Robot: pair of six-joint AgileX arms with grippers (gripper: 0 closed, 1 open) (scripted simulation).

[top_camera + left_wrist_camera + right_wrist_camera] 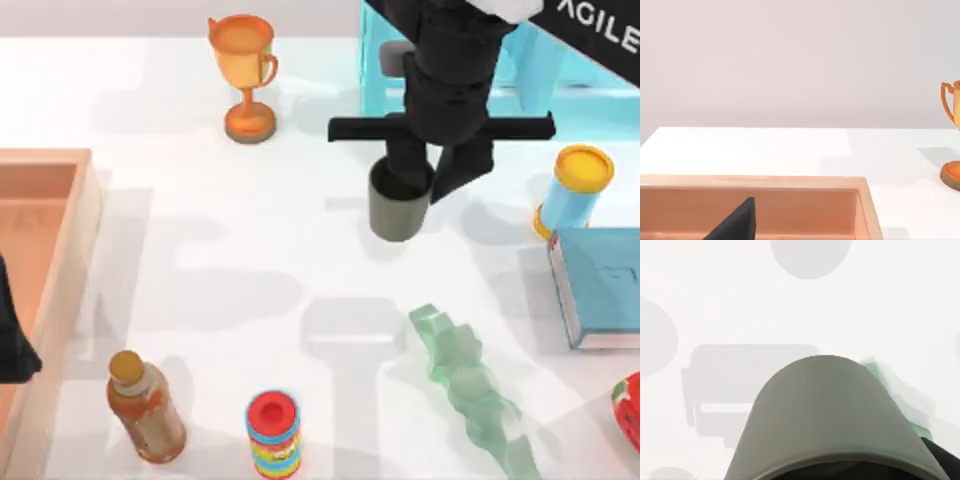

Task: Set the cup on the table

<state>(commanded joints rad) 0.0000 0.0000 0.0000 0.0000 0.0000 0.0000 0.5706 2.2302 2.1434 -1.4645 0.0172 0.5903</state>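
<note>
The dark olive-grey cup [398, 207] hangs upright below my right gripper [433, 178] in the back middle of the white table [200, 250]. One finger reaches inside the cup's rim and the other runs down outside its right wall, so the gripper is shut on it. In the right wrist view the cup [825, 410] is close below the camera, with bare table [890, 300] and soft shadows beneath. My left arm [10, 345] is parked at the left edge over the wooden tray [60, 270]; a dark fingertip [737, 225] shows above the tray [860, 200].
An orange trophy [245, 75] stands at the back left, a turquoise shelf [380, 60] behind the right arm. A light-blue can with yellow lid [572, 190] and a blue book [600, 285] sit right. A green glass bottle [470, 385], striped can [273, 435] and brown bottle [145, 405] occupy the front.
</note>
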